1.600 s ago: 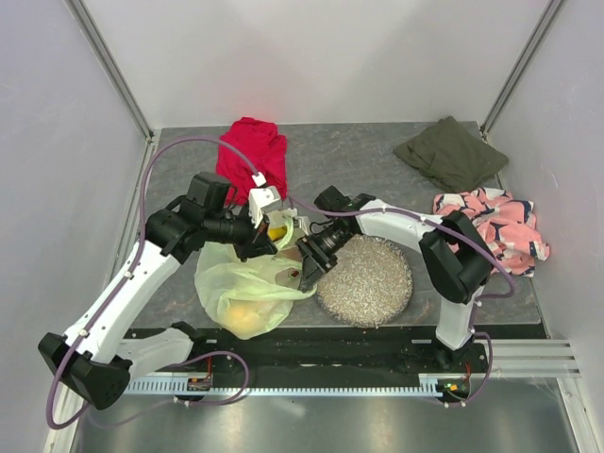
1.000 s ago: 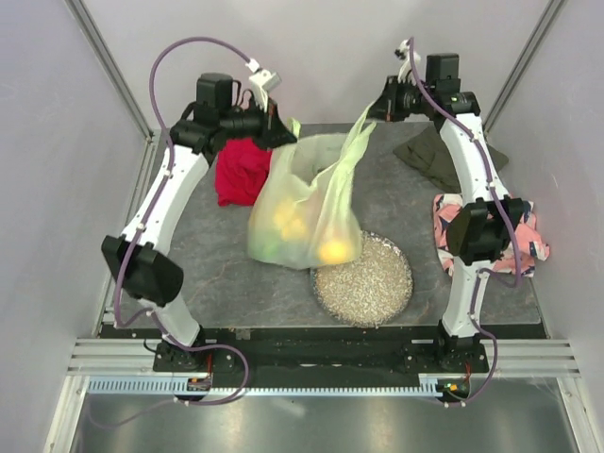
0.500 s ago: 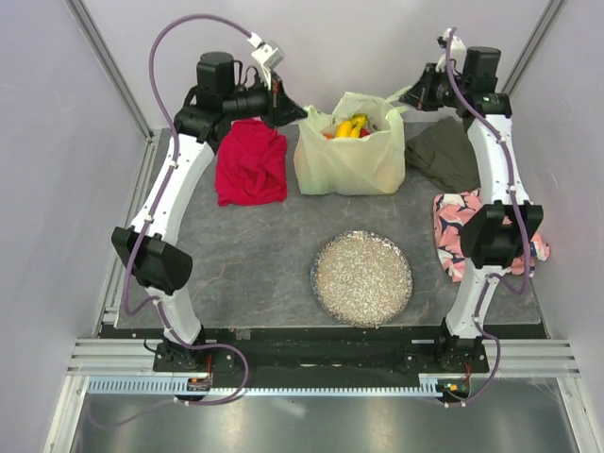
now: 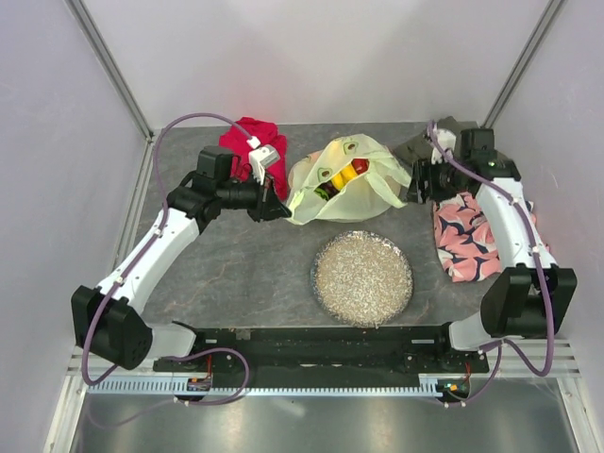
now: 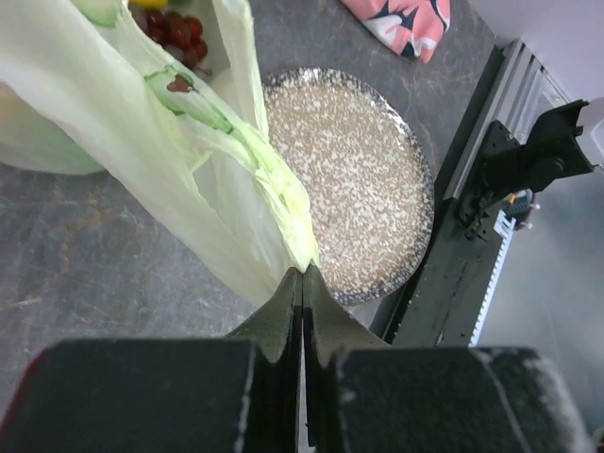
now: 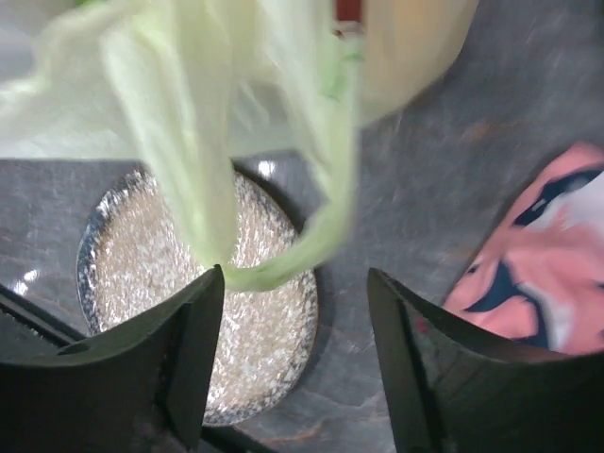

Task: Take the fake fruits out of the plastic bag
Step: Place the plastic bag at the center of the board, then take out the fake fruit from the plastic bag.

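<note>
The pale yellow-green plastic bag (image 4: pixel 344 179) sits on the table at the back middle, its mouth open upward. Inside it I see a yellow banana bunch (image 4: pixel 342 176), a red fruit (image 4: pixel 360 166) and dark grapes (image 5: pixel 175 28). My left gripper (image 4: pixel 279 209) is shut on the bag's left handle (image 5: pixel 283 203), seen pinched between the fingertips in the left wrist view. My right gripper (image 4: pixel 415 181) is open beside the bag's right side. In the right wrist view the bag's other loop handle (image 6: pixel 283 269) hangs loose between the open fingers (image 6: pixel 193 330), touching the left one.
A round speckled dish (image 4: pixel 362 279) lies in front of the bag. A red cloth (image 4: pixel 253 142) lies back left, an olive cloth (image 4: pixel 429 146) back right, and a pink patterned cloth (image 4: pixel 472 236) at the right under the right arm.
Both arms came down from high at the back, and the bag dropped onto the table. The right gripper has opened and its handle now hangs loose. The left still holds its handle.
</note>
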